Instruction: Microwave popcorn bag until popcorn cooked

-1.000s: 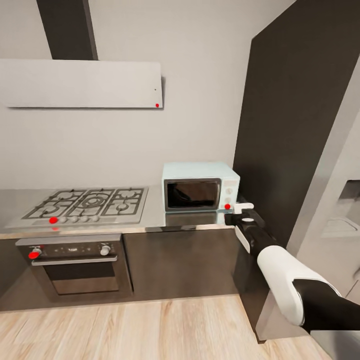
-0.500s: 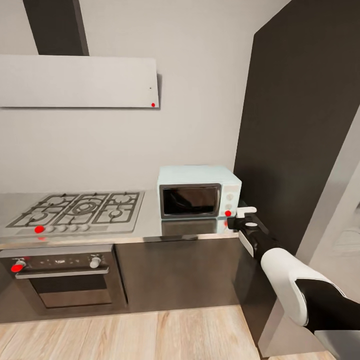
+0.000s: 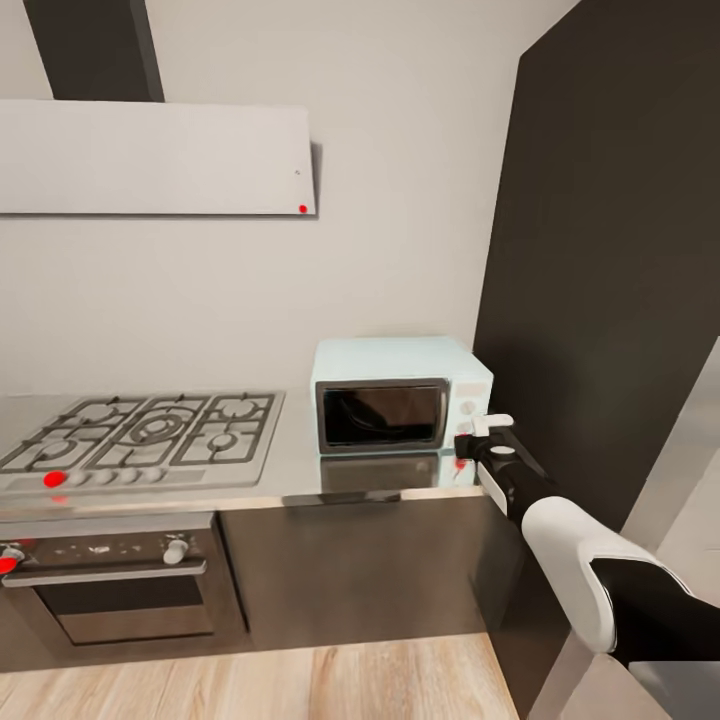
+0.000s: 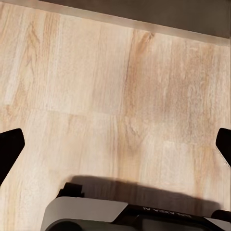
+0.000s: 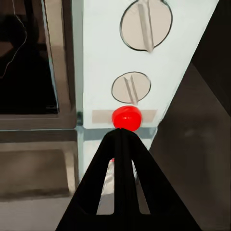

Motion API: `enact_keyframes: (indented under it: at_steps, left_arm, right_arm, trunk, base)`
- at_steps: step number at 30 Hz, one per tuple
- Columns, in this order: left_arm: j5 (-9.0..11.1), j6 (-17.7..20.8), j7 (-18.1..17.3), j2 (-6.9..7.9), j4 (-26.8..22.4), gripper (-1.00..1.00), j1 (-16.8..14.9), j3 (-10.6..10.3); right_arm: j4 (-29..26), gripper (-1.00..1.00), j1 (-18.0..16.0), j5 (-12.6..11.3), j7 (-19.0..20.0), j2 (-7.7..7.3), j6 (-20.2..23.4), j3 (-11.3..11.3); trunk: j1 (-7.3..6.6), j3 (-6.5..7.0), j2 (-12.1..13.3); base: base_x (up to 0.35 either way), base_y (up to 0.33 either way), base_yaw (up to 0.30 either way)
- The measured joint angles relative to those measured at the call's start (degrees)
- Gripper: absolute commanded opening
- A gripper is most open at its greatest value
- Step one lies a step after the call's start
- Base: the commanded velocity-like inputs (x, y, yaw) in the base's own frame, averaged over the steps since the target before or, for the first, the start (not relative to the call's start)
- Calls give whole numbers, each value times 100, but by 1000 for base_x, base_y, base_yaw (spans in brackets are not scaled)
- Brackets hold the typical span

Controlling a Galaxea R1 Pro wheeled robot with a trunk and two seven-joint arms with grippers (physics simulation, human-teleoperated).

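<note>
While the microwave [image 3: 400,408] sits at the right end of the countertop [image 3: 290,470], door closed, your right gripper [image 5: 123,132] is parked right at its control panel. In the right wrist view the two dark fingers [image 5: 103,168] are pressed together into a single point, and that point sits at the lower edge of the red light [image 5: 126,117], touching it or very nearly, can't quite tell which. Above the light are the two white knobs [image 5: 131,87], the smaller one just over the light and the bigger one higher up. The dark glass door is off to the side of the panel with the counter reflection under it.

From the head view the right gripper [image 3: 478,432] reaches in from the lower right, white and black forearm behind it, tip at the microwave's lower front corner, next to the tall dark cabinet [image 3: 610,260] that stands against the microwave's right side.

To the left of the microwave on the same counter is the gas hob [image 3: 140,435], and under that the oven [image 3: 110,590] with knobs along its top. A pale hood [image 3: 150,157] hangs on the grey wall above the hob.

Your left gripper [image 4: 115,151] is pointing straight down at the wood floor [image 4: 115,86], its fingertips [image 4: 9,149] wide apart at the two edges of the left wrist view, nothing between them
</note>
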Motion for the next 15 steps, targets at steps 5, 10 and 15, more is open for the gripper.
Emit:
enact_keyframes:
  at_steps: [5,10,15]
  left_arm:
    - [1,0,0,0,0,100,7,6]
    - [6,0,0,0,1,100,8,8]
    - [8,0,0,0,0,100,8,16]
  right_arm:
    - [13,-100,26,-1,1,0,-94,0]
    - [15,-100,103,4,1,-9,-106,0]
    - [15,-100,208,5,0,-44,-107,-4]
  trunk:
    - [3,0,1]
    - [3,0,1]
    - [3,0,1]
  base:
    - [78,0,0]
    - [5,0,0]
    - [0,0,0]
